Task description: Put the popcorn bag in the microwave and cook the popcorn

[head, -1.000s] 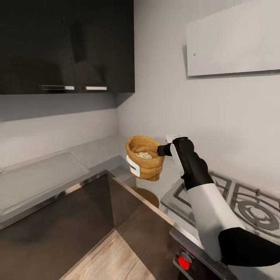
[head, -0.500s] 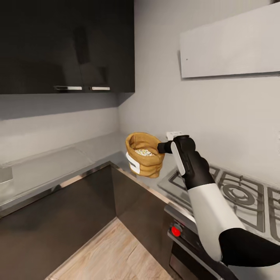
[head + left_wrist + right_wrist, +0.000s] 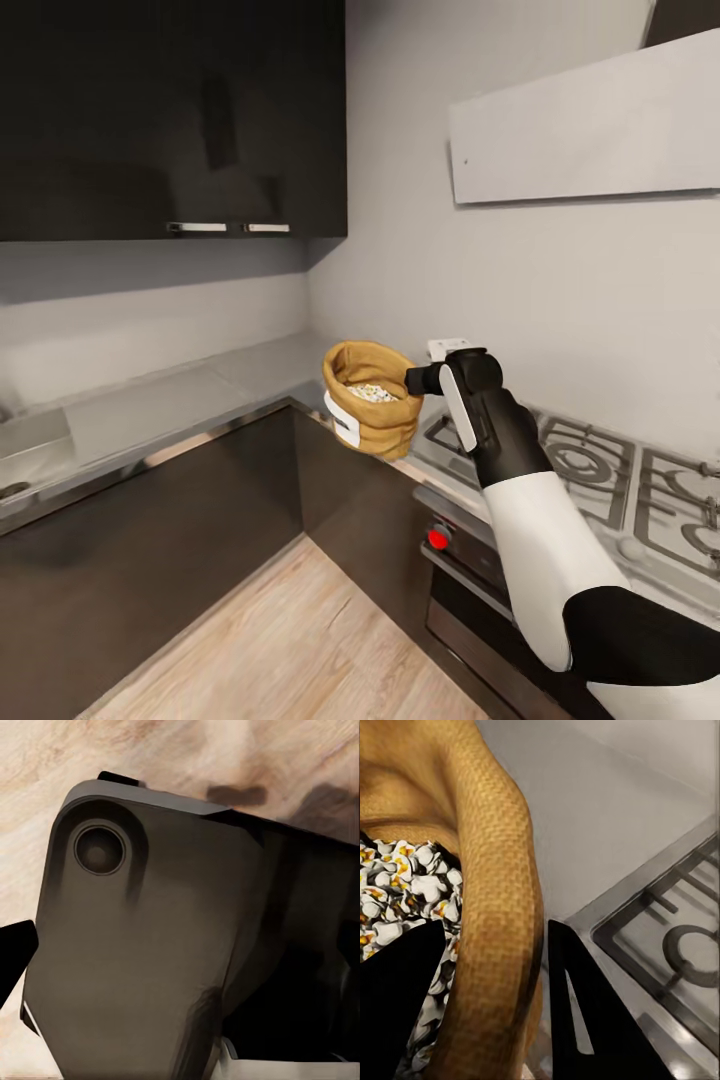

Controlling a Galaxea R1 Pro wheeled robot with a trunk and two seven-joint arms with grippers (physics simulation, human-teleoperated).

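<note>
Popcorn bag [image 3: 368,412]: held in the air above the near edge of the countertop [image 3: 160,410], at the inside corner where the two counter runs meet. It hangs upright with its mouth up, which keeps the contents from spilling while it is carried.

Right gripper [image 3: 415,382]: clamped on the bag's rolled rim at its right side. In the right wrist view one dark finger [image 3: 401,997] sits inside the mouth and the other outside the burlap wall, so the rim is pinched between them. A rim pinch suits a soft sack whose body is too wide to span.

Popcorn [image 3: 405,896]: white puffed pieces with yellow centres, lying inside the bag below the rim; they look popped rather than raw.

Gas hob [image 3: 600,480]: to the right of the bag, behind the right arm, with grates over steel; the bag is beside it, not over a burner.

Oven [image 3: 480,590]: under the hob, with a red knob [image 3: 437,537] on its front.

Left gripper: the left wrist view is mostly taken up by a dark robot part against wooden floor; I cannot tell whether this claw is apart or together.

Upper cabinets [image 3: 170,120]: dark, far left above the counter.

Stage, as a judgement: the bag is in transit, and despite the puffed popcorn inside, heating is still to come.
</note>
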